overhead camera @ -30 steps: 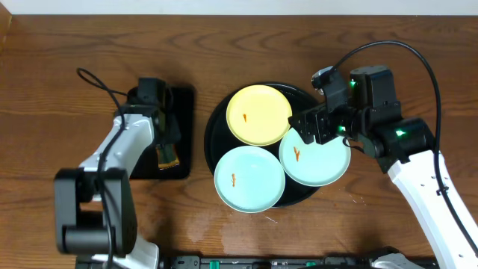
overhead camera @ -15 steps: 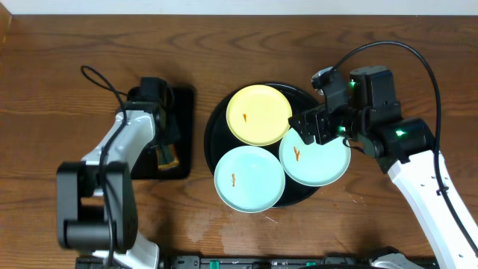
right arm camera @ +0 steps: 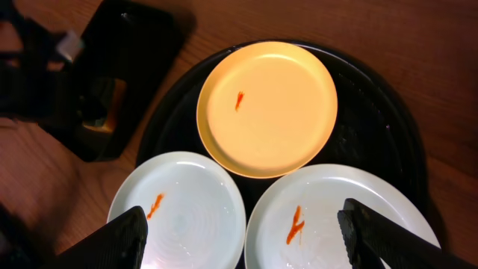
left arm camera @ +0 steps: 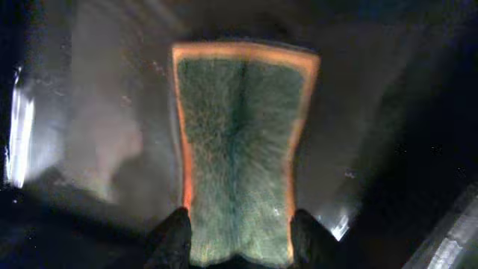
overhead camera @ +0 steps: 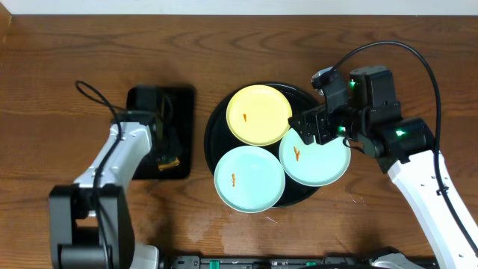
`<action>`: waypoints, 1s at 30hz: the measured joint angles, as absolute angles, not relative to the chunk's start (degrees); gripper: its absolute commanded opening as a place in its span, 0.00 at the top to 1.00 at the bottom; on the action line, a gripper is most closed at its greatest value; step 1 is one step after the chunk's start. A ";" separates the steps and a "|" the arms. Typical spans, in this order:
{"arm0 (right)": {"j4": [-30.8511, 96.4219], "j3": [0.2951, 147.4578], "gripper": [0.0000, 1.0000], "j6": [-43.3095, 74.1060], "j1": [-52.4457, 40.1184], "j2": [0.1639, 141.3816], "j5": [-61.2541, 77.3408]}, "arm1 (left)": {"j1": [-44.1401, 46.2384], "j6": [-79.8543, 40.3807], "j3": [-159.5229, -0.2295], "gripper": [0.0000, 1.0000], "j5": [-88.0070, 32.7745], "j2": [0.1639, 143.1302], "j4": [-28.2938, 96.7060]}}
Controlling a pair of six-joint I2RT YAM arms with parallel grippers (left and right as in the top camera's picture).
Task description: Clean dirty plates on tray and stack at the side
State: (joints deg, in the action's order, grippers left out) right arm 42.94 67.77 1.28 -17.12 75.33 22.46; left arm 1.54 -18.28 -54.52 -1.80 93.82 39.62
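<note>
1. A dark wooden table [overhead camera: 75,45] lies under both arms.
2. Your left gripper [left arm camera: 239,243] has a finger against each long side of a green sponge [left arm camera: 239,142]. Whether it squeezes, you cannot tell. The sponge lies in the small rectangular tray [overhead camera: 183,112].
3. Your right gripper [right arm camera: 250,239] hangs spread wide over three orange-smeared plates on the round black tray [right arm camera: 373,112] — the yellow plate [right arm camera: 267,108], one mint plate [right arm camera: 183,213] and a second mint plate [right arm camera: 336,217].

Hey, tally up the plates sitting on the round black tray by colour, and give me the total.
Pale yellow plate: 1
Pale mint-blue plates: 2
Total: 3
</note>
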 measured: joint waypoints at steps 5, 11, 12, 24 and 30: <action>42.96 67.77 0.19 1.28 -17.12 75.33 22.48 | 1.50 -20.29 -51.03 0.93 -2.90 96.12 36.60; 42.92 67.77 0.19 1.28 -17.12 75.33 22.46 | 1.50 -18.22 -52.01 0.92 -2.66 96.14 38.09; 42.94 67.77 0.19 1.28 -17.12 75.33 22.48 | 1.50 -17.93 -53.04 0.92 -2.26 96.23 39.72; 42.96 67.77 0.18 1.28 -17.12 75.33 22.48 | 1.52 -15.00 -61.32 0.54 0.45 95.50 41.71; 42.98 67.77 0.18 1.28 -17.12 75.33 22.46 | 1.52 -14.79 -57.47 0.55 0.45 95.53 32.27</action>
State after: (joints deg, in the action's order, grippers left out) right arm 42.98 67.77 1.28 -17.12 75.33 22.46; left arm 1.52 -14.79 -57.47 0.45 95.53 32.27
